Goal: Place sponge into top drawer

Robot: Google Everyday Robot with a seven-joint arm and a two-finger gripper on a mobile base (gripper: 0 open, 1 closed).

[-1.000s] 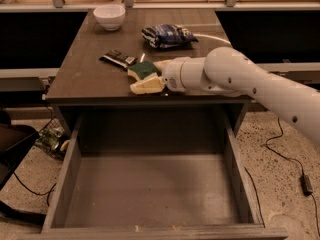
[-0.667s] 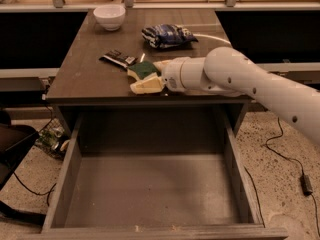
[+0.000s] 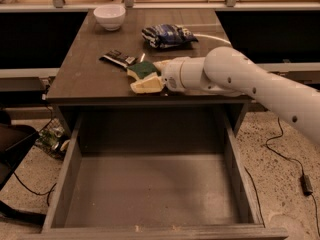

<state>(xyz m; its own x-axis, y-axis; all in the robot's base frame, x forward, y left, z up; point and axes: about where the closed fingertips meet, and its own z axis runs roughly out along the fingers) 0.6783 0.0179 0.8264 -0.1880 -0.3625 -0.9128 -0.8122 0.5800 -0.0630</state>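
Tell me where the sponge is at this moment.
The sponge is near the table's front edge, centre of the camera view, clamped in the pincer, just right of the snack bar wrapper, above the open top drawer.

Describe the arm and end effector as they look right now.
The arm is smooth and white, made of rounded tube segments with small dark dots along it. Its end effector, at the front of the table by the sponge, has a white cylindrical base.
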